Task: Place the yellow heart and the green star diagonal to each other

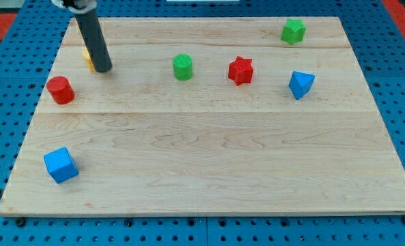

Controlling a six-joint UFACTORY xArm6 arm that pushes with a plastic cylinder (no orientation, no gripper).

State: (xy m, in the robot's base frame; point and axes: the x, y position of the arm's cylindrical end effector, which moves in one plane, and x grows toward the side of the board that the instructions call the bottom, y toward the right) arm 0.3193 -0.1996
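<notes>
My tip point(104, 69) rests on the board at the view's upper left. A yellow block point(88, 60) is mostly hidden behind the rod, only a sliver shows at the rod's left; its shape cannot be made out. The green star point(293, 31) lies at the view's upper right, far from my tip.
A green cylinder point(182, 66) and a red star point(240, 70) lie in the upper middle. A blue block point(300, 84) is at the right. A red cylinder point(60, 89) sits left, below my tip. A blue cube point(60, 165) is at lower left. The wooden board point(209, 164) lies on blue pegboard.
</notes>
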